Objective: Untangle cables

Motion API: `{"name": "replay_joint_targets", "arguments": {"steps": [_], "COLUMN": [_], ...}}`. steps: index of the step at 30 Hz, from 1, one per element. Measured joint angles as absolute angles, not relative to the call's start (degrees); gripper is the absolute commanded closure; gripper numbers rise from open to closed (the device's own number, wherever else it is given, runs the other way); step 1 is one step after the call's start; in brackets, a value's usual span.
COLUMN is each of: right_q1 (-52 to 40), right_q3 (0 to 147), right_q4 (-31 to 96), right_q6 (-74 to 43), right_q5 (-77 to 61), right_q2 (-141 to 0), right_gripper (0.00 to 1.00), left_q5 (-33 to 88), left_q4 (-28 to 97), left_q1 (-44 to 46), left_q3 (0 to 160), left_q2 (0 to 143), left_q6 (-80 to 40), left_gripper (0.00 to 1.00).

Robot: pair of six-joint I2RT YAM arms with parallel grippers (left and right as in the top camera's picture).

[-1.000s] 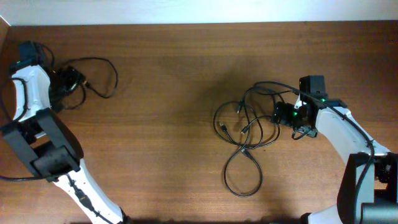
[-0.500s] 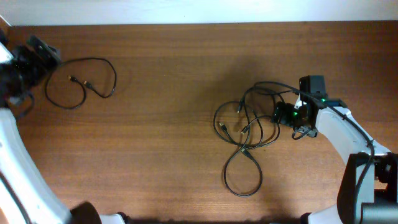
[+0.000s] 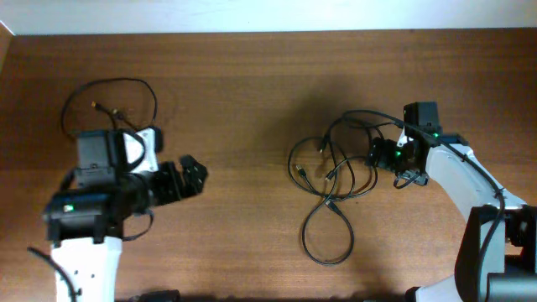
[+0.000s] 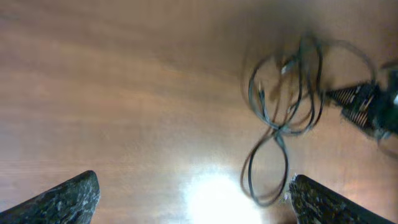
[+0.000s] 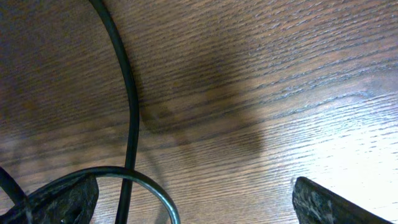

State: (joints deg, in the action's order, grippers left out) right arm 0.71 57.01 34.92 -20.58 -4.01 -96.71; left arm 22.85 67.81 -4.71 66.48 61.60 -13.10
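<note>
A tangle of thin black cables (image 3: pixel 334 172) lies right of centre, with a long loop (image 3: pixel 327 235) trailing toward the front. It also shows in the left wrist view (image 4: pixel 286 93), blurred. One separate black cable (image 3: pixel 113 105) lies in a loose loop at the far left. My left gripper (image 3: pixel 191 176) is open and empty over bare wood between the two (image 4: pixel 193 190). My right gripper (image 3: pixel 382 155) is open at the tangle's right edge. In the right wrist view (image 5: pixel 193 196) two cable strands (image 5: pixel 127 93) cross by its left finger.
The table (image 3: pixel 243 92) is brown wood; its far edge meets a white wall (image 3: pixel 252 13). The right arm's body (image 3: pixel 453 172) reaches in from the front right, the left arm's body (image 3: pixel 92 210) from the front left.
My left arm has swung from the far left corner to the middle-left of the table, leaving the single cable lying there. The right arm and the tangle have not moved.
</note>
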Motion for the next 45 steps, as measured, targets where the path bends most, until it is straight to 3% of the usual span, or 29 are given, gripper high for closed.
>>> {"name": "replay_joint_targets", "arguments": {"steps": [5,12,13,14,17,22,24,25,30,32,39,42,45], "right_q1": [0.71,0.71,0.71,0.71,0.71,0.71,0.71,0.71,0.71,0.71,0.73,0.71,0.58], "right_q3": [57.01,57.06,57.06,57.06,57.06,57.06,57.06,57.06,57.06,57.06,57.12,63.46,74.96], "right_q4": [34.54,50.96,50.63,50.17,50.13,52.38,52.97,53.04,52.71,52.45,46.89,57.76,68.20], "right_q6": [-20.56,-20.58,-20.56,-20.56,-20.51,-18.76,-18.06,-17.58,-6.44,-2.59,1.61,1.83,1.85], "right_q5": [-4.71,-20.38,-21.21,-22.13,-22.98,-23.51,-23.51,-23.81,-42.30,-47.07,-46.63,-41.52,-32.67], "right_q2": [-96.71,-96.71,-96.71,-96.71,-96.71,-96.71,-96.71,-96.71,-96.71,-96.71,-96.71,-97.06,-96.95], "right_gripper": [0.01,0.01,0.08,0.29,0.60,0.77,0.93,0.96,0.94,0.67,0.45,0.41,0.12], "left_q5": [24.77,25.12,25.10,25.10,25.10,25.10,25.10,25.10,25.10,25.10,25.10,25.10,25.10], "left_q4": [67.05,65.69,65.71,65.43,64.79,65.98,66.65,66.63,65.82,65.69,64.18,63.96,62.67], "left_q1": [-1.08,-1.06,-1.06,-1.06,-1.06,-1.06,-1.06,-1.06,-1.06,-1.06,-1.06,-1.06,-1.06], "left_q3": [60.45,58.37,58.37,58.37,58.33,58.33,58.33,58.33,58.33,58.33,58.28,58.15,57.21], "left_q2": [62.17,63.00,63.00,63.00,63.02,63.02,63.02,63.02,63.02,63.02,63.02,63.26,63.40], "left_q6": [-15.73,-16.78,-16.88,-16.93,-18.33,-20.56,-20.64,-20.64,-20.67,-20.67,-20.69,-20.71,-20.82], "left_gripper": [0.01,0.01,0.01,0.01,0.01,0.01,0.01,0.01,0.01,0.01,0.01,0.01,0.01]}}
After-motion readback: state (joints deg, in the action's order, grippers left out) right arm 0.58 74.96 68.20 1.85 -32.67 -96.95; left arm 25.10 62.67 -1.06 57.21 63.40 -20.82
